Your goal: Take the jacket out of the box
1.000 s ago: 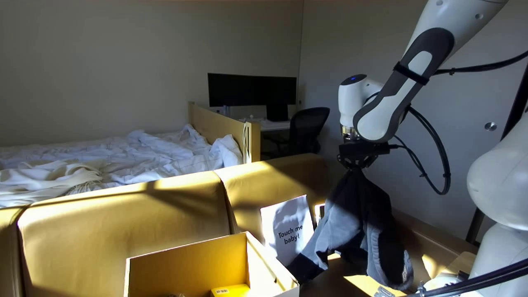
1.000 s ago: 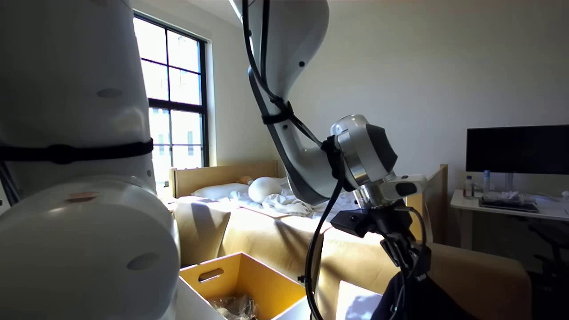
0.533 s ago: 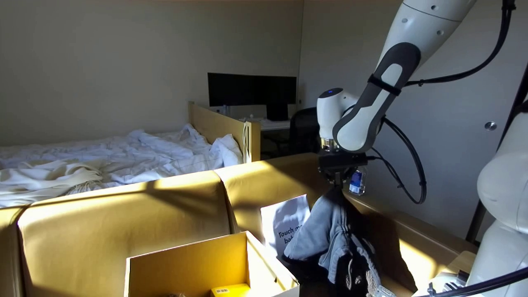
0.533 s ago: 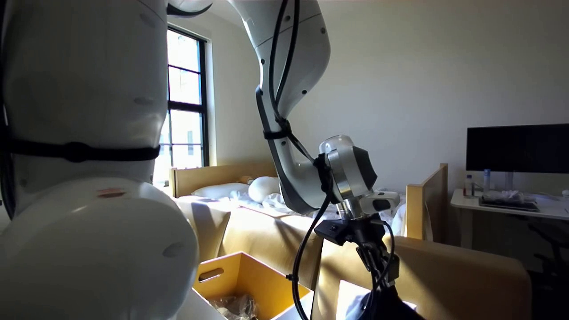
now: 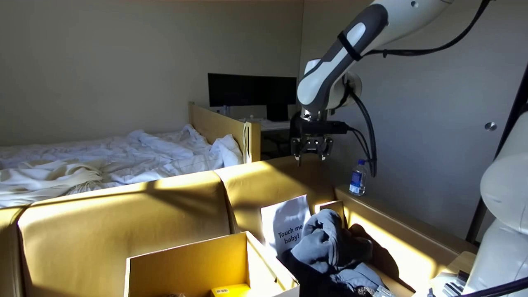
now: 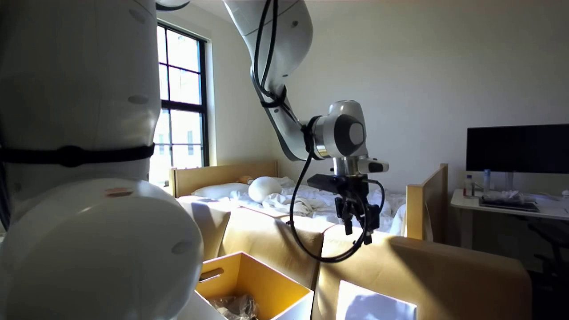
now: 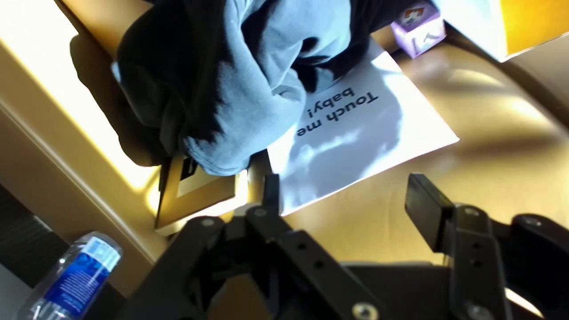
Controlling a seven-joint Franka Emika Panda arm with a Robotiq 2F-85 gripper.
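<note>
Grey-blue jacket (image 5: 330, 243) heaped on couch (image 5: 123, 218) beside box (image 5: 185, 268); tool (image 5: 311, 158) hangs higher, well apart, spread wide.

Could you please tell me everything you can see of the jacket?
The jacket looks like soft, blue-grey cloth, with areas that appear nearly black. It lies in a crumpled heap on the couch, between the box and the armrest. In the wrist view it hides part of the printed sheet. The open gripper hangs higher up, apart from it. Bunched like this, its sleeves and fastenings can't be made out for certain, nor whether it touches the box.
</note>
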